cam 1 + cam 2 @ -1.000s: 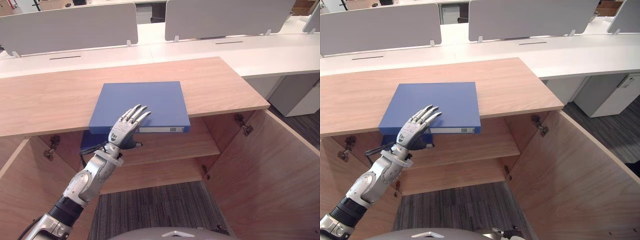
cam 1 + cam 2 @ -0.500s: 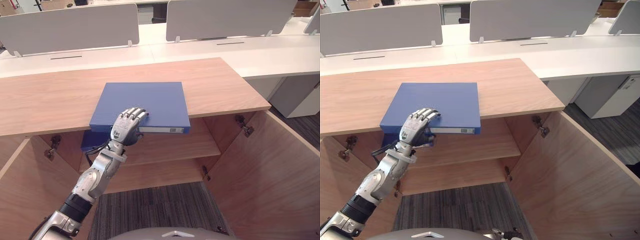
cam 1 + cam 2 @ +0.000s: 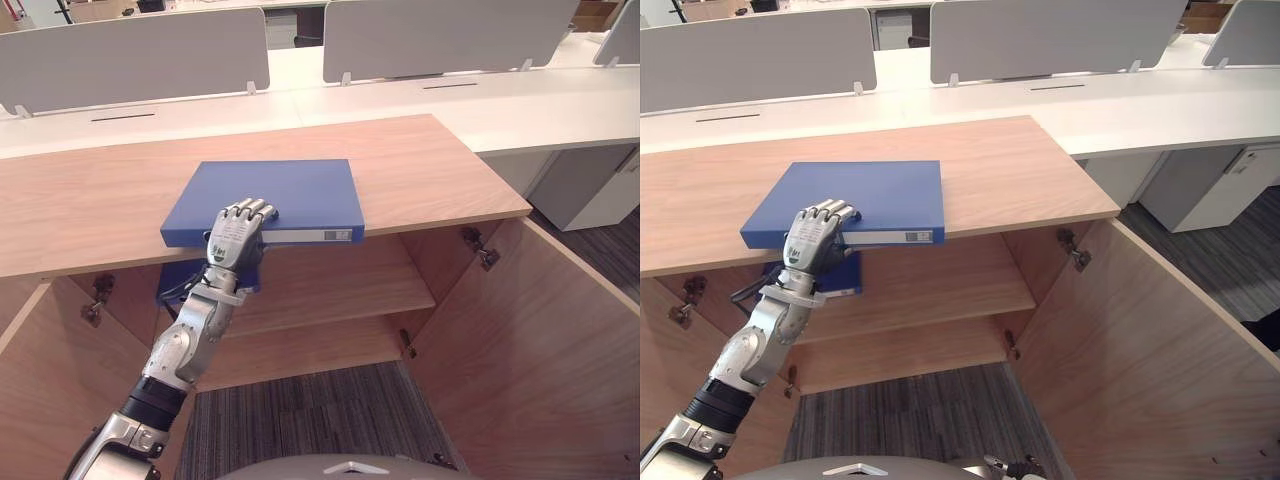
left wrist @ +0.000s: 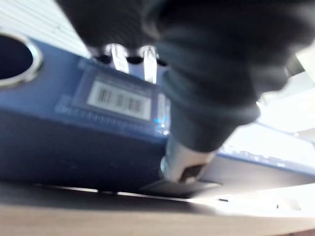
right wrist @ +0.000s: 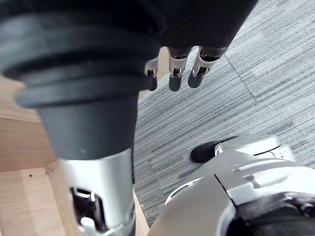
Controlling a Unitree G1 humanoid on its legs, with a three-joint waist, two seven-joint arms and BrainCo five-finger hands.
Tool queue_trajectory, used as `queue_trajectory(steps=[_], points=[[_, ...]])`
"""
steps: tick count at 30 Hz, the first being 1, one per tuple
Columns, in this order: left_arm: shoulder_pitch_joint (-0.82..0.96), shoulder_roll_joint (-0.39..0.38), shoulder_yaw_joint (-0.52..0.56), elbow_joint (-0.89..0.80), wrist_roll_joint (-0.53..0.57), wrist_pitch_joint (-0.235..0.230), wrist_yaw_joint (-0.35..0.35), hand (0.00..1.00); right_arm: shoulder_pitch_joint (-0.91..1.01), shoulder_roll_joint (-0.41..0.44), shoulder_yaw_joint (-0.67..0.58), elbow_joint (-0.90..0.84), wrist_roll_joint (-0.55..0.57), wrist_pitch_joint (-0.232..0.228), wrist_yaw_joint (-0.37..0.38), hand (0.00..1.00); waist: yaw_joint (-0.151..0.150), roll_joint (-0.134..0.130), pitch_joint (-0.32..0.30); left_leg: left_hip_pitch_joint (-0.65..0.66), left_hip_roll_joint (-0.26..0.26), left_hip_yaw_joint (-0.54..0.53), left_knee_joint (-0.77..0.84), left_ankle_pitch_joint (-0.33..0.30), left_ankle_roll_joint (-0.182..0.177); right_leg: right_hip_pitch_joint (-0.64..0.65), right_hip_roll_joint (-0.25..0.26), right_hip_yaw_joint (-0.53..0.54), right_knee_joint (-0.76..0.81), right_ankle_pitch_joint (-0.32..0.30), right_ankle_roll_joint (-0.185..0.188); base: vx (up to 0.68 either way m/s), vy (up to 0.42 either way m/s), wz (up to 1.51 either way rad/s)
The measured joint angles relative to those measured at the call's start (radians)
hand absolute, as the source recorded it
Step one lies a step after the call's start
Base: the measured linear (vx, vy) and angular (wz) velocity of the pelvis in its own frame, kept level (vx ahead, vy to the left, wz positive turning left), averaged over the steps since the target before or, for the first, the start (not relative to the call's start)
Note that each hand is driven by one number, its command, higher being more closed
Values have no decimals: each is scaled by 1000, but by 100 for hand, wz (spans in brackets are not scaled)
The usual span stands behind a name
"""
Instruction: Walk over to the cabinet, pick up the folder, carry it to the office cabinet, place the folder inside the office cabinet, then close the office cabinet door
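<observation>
In the left eye view the folder (image 3: 290, 188), blue and closed, lies flat on the wooden tabletop (image 3: 90, 210) of the cabinet (image 3: 330, 290). Its spine faces 6 o'clock and juts a little past the front edge. The left hand (image 3: 233, 235) comes up from 7 o'clock and grips that spine near the folder's 7 o'clock corner, with the fingers (image 3: 248, 208) curled over the cover. Below it the cabinet stands open, with one door (image 3: 530, 330) swung out at 4 o'clock and a shelf (image 3: 340, 285) showing inside. A second blue item (image 3: 178, 282) sits on that shelf just behind the wrist. White desks (image 3: 540, 100) with grey divider screens (image 3: 130, 55) run across at 12 o'clock, and striped carpet (image 3: 300, 415) shows at 6 o'clock.

The right eye view gives the same layout, with the hand closed on the spine towards 9 o'clock.

In the left wrist view the folder's spine (image 4: 59, 142) is very close, with a printed label (image 4: 118, 101) and a round ring hole (image 4: 12, 61). The fingers (image 4: 118, 56) lie on its upper face and the thumb (image 4: 184, 164) presses from beneath, so the folder is clamped between them.

In the right wrist view the right hand (image 5: 177, 69) hangs over the carpet (image 5: 275, 73), its fingers relaxed, slightly apart and holding nothing. A wooden panel (image 5: 19, 147) stands beside it.
</observation>
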Motion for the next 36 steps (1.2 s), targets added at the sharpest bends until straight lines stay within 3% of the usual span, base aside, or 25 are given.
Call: queue_trajectory(steps=[8,16,26,36], points=[[82,-60,27,-115,-44,-6,6,100,0,7,16,-15,10,-4,-3,0,5,-2,-3,0,0,14,0,-7,4,-7,0,14,0,0,0,0,0,-4],[187,-158,47,-323,-240,-58,43,100,25,26,96,-193,70,-50,-15,0,23,-1,-25,-22,2,31,6,-10,2,-43,0,45,19,0,4,4,-14,-8],[305,-274,47,-525,-450,-95,92,100,104,116,157,-712,155,-154,-22,0,31,1,-25,-23,1,43,5,-7,8,-73,-1,66,63,-10,16,-39,-20,-5],[374,-321,56,-658,-589,-125,126,100,178,163,176,-1196,185,-259,-43,0,34,-1,-24,-24,1,43,6,-6,9,-74,-1,66,64,-10,17,0,0,0]])
